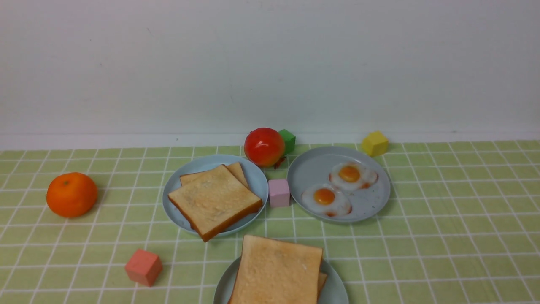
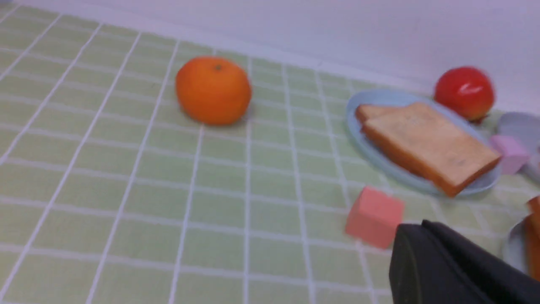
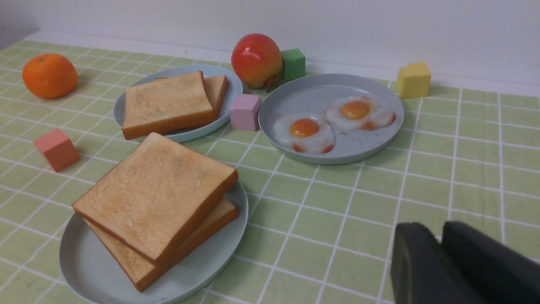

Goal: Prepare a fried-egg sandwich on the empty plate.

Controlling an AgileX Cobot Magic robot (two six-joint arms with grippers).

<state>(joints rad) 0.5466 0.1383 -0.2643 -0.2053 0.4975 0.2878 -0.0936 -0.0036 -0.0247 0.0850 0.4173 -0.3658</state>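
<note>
Two toast slices (image 1: 278, 270) lie stacked on the pale mint plate (image 1: 337, 291) at the near centre. The stack (image 3: 156, 190) and plate (image 3: 84, 270) also show in the right wrist view; no egg shows between the slices. Two fried eggs (image 1: 326, 198) (image 1: 352, 175) lie on a grey-blue plate (image 1: 312, 169) at the back right. Neither gripper appears in the front view. My left gripper (image 2: 415, 226) is shut and empty, near a salmon cube (image 2: 373, 215). My right gripper (image 3: 436, 230) is part open and empty above the cloth, to the right of the stack.
A second grey-blue plate (image 1: 255, 175) holds two more toast slices (image 1: 213, 200). An orange (image 1: 71, 194) sits far left, a red fruit (image 1: 264, 146) and green cube (image 1: 287, 140) at the back. A pink cube (image 1: 279, 192) stands between the plates, a yellow cube (image 1: 374, 143) back right.
</note>
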